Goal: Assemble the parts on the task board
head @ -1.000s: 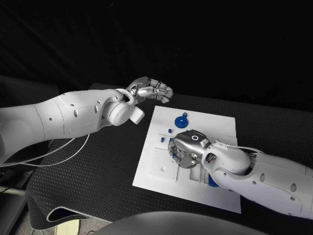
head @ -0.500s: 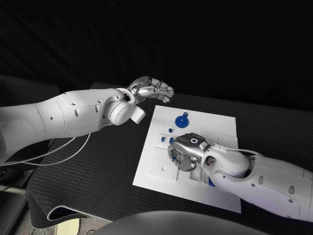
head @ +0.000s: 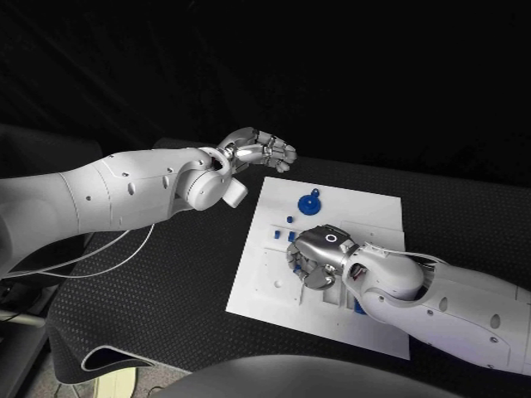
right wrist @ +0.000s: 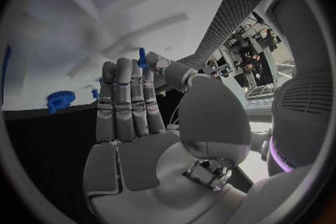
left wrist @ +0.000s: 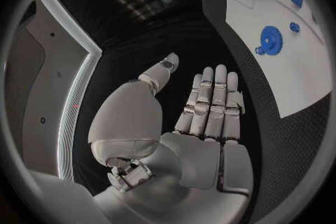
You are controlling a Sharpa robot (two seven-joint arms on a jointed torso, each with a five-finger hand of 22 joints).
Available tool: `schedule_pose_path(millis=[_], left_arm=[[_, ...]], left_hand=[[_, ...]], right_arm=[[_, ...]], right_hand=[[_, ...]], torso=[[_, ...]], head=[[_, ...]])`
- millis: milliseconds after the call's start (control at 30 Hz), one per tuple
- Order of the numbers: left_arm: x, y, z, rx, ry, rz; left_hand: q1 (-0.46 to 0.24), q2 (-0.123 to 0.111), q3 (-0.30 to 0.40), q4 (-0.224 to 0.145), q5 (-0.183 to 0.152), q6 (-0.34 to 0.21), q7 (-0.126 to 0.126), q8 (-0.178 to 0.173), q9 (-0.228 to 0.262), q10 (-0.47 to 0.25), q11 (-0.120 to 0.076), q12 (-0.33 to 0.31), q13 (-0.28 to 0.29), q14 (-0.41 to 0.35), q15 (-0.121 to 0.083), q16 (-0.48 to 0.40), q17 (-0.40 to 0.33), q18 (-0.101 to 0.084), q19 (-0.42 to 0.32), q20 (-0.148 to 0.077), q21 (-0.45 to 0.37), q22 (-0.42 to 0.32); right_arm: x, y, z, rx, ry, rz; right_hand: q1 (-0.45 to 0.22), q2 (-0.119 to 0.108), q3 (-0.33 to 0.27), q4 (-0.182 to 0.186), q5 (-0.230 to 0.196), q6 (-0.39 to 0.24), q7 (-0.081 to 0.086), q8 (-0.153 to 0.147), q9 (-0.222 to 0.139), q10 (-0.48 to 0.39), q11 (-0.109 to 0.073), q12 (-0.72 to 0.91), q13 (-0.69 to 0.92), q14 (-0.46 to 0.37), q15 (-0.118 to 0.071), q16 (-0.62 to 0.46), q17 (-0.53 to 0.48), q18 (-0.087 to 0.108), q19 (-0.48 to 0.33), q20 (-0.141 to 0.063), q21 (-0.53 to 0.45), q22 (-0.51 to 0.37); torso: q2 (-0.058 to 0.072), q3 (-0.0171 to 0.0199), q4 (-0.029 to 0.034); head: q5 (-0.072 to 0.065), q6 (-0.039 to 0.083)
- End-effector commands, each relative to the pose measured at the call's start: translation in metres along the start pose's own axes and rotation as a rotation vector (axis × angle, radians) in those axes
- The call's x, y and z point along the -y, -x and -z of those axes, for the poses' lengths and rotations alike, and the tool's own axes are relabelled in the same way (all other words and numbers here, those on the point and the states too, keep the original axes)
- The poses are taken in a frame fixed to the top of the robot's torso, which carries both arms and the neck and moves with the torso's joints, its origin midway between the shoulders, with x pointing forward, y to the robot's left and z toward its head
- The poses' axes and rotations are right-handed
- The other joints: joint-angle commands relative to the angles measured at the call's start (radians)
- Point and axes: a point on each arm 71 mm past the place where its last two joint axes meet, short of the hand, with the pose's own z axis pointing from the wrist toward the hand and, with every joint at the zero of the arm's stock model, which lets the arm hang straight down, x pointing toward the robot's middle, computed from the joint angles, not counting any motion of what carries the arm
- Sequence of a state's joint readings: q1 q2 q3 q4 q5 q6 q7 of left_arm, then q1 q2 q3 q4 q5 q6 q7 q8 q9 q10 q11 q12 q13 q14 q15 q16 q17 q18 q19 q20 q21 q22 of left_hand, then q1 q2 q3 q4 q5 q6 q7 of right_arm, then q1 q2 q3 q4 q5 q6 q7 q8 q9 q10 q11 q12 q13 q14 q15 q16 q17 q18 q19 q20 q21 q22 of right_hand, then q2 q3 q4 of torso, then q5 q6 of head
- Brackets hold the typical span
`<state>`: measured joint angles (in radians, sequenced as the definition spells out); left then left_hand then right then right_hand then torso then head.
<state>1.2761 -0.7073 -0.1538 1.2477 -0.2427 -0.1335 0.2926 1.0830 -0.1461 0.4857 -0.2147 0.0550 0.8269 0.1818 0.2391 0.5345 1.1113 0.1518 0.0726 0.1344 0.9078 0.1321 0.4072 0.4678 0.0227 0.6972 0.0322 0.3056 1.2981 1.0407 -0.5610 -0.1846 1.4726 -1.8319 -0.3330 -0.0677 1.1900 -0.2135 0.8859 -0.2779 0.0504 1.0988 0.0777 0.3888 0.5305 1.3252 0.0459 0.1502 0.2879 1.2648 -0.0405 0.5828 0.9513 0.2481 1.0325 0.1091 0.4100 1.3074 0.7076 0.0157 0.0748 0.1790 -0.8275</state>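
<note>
The white task board (head: 373,207) lies mid-table. On its far part lies a blue gear (head: 308,204) (left wrist: 269,40) (right wrist: 59,101), with a small round blue piece (head: 289,220) (left wrist: 294,27) beside it. Two small blue pieces (head: 275,235) stand near the board's left edge. My right hand (head: 319,255) (right wrist: 133,117) hovers low over the board's middle and pinches a small blue peg (right wrist: 142,57) between thumb and a fingertip. My left hand (head: 260,151) (left wrist: 206,117) hangs in the air beyond the board's far left corner, fingers loosely curled and close together, holding nothing.
Black mat (head: 158,282) covers the table around the board. A white cable (head: 98,257) loops at the left under my left arm. Another blue piece (head: 359,307) peeks out from under my right forearm on the board's near part.
My right hand has shifted slightly toward the board's near side, still low over its middle. The left hand has barely moved.
</note>
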Motion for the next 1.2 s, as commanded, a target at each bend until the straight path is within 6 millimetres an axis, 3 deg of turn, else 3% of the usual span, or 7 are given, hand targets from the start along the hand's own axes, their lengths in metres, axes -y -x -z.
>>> schedule_pose_path(millis=[33, 600, 1200], left_arm=[[0.002, -0.001, 0.0, -0.008, -0.011, 0.008], [0.002, -0.004, -0.001, -0.016, -0.012, 0.011], [0.003, -0.006, -0.001, -0.023, -0.012, 0.013]], left_hand=[[0.009, 0.003, 0.0, 0.005, 0.003, 0.0, 0.002, 0.006, -0.001, 0.007, -0.001, 0.001, -0.001, 0.007, -0.002, 0.002, 0.001, 0.013, 0.007, -0.001, -0.007, 0.001], [0.009, 0.003, 0.0, 0.005, 0.003, -0.001, 0.003, 0.006, -0.002, 0.007, 0.0, 0.001, -0.002, 0.006, -0.002, 0.002, 0.002, 0.013, 0.007, -0.002, -0.009, 0.002], [0.009, 0.002, -0.001, 0.006, 0.003, -0.001, 0.003, 0.006, -0.002, 0.007, 0.0, 0.0, -0.003, 0.006, -0.002, 0.001, 0.002, 0.012, 0.007, -0.002, -0.01, 0.002]], right_arm=[[0.0, -0.001, 0.0, -0.012, 0.002, 0.018], [-0.004, -0.001, -0.004, -0.008, 0.013, 0.024], [-0.006, -0.013, -0.002, -0.076, 0.009, 0.042]], right_hand=[[-0.001, 0.009, 0.002, -0.004, 0.003, 0.001, 0.002, -0.001, 0.001, 0.006, 0.003, 0.002, 0.037, 0.001, -0.007, -0.001, 0.001, 0.014, 0.007, 0.0, 0.004, 0.021], [-0.001, 0.009, 0.002, -0.005, 0.003, 0.001, 0.001, -0.002, 0.003, 0.006, 0.003, 0.002, 0.039, 0.002, -0.008, -0.002, 0.003, 0.014, 0.007, 0.0, 0.005, 0.021], [-0.004, 0.012, 0.001, -0.006, 0.005, 0.0, 0.002, -0.004, 0.005, 0.005, 0.003, 0.0, 0.043, 0.002, -0.007, -0.004, 0.005, 0.014, 0.006, 0.001, 0.005, 0.021]], torso=[[0.0, 0.0, -0.0002], [0.0, -0.0005, 0.0005], [-0.001, -0.0004, -0.0001]], head=[[-0.001, -0.001], [-0.002, -0.002], [-0.005, -0.009]])
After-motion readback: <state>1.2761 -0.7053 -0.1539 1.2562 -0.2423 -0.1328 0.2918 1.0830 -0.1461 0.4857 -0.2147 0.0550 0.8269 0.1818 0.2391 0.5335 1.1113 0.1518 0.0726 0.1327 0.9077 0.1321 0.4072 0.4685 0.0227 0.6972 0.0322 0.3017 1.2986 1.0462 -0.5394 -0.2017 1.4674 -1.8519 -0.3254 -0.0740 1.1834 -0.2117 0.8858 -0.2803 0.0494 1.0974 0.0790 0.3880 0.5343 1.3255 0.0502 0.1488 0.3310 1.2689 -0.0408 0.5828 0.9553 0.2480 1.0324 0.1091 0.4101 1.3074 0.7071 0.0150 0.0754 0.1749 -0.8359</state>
